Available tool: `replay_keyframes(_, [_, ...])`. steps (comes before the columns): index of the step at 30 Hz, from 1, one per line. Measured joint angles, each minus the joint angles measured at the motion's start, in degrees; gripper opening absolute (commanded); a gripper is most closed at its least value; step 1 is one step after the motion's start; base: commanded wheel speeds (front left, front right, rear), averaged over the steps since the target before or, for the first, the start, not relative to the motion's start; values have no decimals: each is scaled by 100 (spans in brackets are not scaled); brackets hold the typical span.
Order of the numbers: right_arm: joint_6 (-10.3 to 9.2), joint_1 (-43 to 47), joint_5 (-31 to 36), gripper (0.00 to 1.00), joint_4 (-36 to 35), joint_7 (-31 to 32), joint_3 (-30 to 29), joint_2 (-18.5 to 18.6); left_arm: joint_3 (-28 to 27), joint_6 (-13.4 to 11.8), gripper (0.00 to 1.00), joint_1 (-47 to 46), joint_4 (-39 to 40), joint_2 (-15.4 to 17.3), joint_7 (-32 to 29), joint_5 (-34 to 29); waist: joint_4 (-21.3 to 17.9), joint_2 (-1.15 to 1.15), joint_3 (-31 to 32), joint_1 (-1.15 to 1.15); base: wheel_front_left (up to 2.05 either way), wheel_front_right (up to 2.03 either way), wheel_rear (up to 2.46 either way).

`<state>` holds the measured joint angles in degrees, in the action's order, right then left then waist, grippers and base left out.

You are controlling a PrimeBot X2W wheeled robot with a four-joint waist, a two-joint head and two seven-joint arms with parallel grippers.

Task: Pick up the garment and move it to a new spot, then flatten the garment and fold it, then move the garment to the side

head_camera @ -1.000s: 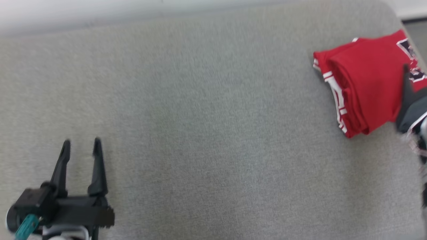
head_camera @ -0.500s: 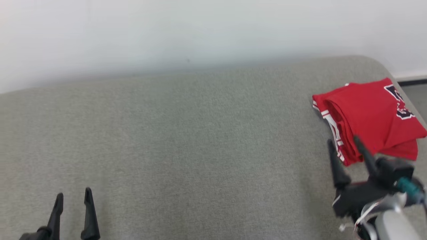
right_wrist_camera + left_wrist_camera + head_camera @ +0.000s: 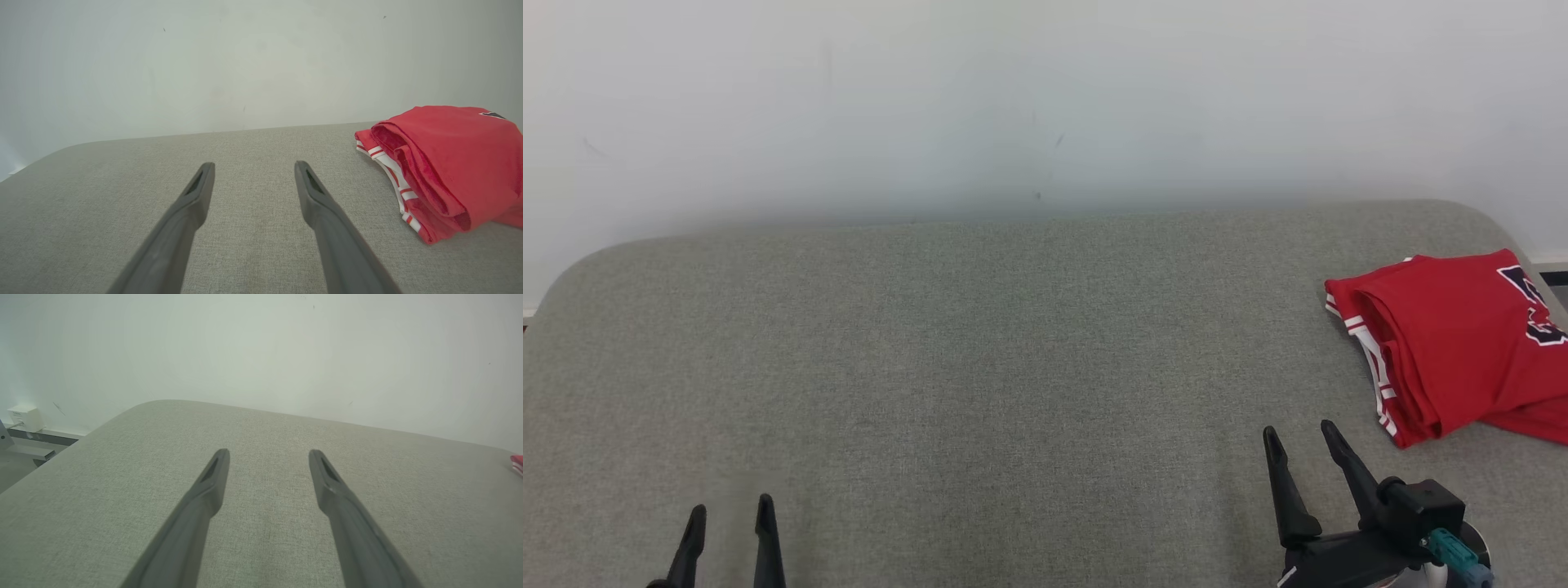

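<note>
Lying folded (red, white-trimmed), the garment rests on the table.

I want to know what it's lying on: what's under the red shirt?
The red shirt lies folded on the grey fabric surface, which shows all around it. Anything beneath it or inside its folds is covered, so I cannot tell.
</note>
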<state>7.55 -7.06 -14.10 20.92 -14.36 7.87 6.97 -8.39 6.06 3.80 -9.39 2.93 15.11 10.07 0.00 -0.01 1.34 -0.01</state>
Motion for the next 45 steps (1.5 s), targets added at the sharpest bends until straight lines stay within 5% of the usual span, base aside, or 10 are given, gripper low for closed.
replay_keyframes(12, [0, 177, 274, 100, 47, -56, -390, -310, 227, 9, 100, -1, -67, -3, 0, 5, 3, 1, 53, 1, 0, 0, 0])
replay_keyframes(45, [0, 240, 311, 100, 19, -62, -311, -391, 342, 10, 100, -96, -46, -3, 0, 27, -36, 1, 27, 2, 0, 0, 0])
